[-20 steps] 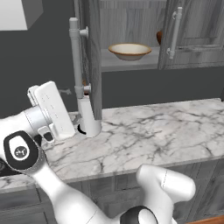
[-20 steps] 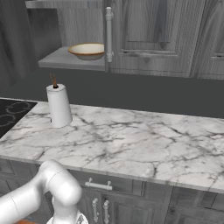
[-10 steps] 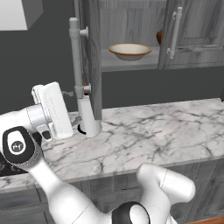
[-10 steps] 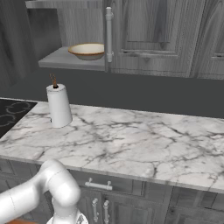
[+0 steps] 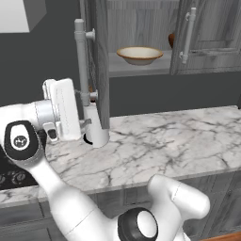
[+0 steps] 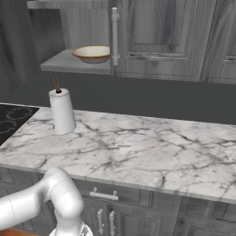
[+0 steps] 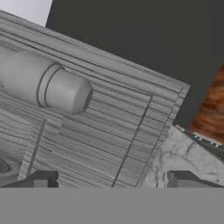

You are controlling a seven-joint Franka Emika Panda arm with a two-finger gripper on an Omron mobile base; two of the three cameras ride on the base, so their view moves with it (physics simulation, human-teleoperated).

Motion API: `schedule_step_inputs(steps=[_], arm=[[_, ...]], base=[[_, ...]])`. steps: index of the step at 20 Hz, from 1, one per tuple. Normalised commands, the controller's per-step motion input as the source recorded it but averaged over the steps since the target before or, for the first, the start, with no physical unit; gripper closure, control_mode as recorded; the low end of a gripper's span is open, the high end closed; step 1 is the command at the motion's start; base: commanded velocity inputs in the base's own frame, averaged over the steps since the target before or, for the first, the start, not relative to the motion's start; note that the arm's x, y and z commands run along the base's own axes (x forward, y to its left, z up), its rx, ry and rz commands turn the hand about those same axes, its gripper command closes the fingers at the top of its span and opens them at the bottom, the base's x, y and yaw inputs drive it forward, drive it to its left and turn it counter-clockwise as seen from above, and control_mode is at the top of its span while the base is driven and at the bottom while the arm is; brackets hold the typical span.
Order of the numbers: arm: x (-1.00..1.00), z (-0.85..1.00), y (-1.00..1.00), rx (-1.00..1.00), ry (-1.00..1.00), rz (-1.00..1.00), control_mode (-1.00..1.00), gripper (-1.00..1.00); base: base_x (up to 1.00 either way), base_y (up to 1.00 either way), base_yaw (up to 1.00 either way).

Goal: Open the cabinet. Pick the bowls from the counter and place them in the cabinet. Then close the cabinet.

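Nothing among the objects has shifted since the earlier frames; only the arm has moved, its gripper rising slightly. Cabinet (image 5: 141, 42): two doors, the left one swung open edge-on, the right one (image 6: 156, 37) closed, each with one vertical bar handle (image 5: 81, 61). Bowls: two on the grey shelf (image 6: 60, 62), the cream tan-rimmed one (image 5: 140, 54) at its middle, the reddish-brown one (image 5: 172, 39) partly hidden behind the right door's edge. Counter (image 6: 152, 147): one white paper-towel roll (image 6: 62, 110) near its left end, close to the black cooktop (image 6: 11, 120). Gripper (image 7: 111, 178): fingers spread wide, holding nothing, facing the open door's panel close up, just below the lower end of its handle (image 7: 46, 85).
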Motion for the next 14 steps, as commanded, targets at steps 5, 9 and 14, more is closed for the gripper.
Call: schedule_step_inputs(steps=[5,9,14], arm=[[0.38,-0.16,-0.08,0.08,-0.14,-0.03,-1.00,-1.00],[0.41,-0.20,-0.12,0.09,-0.18,-0.02,-1.00,-1.00],[0.43,-0.22,-0.15,0.10,-0.19,-0.02,-1.00,-1.00]], base=[[0.00,0.00,0.00],[0.00,0.00,0.00],[0.00,0.00,0.00]])
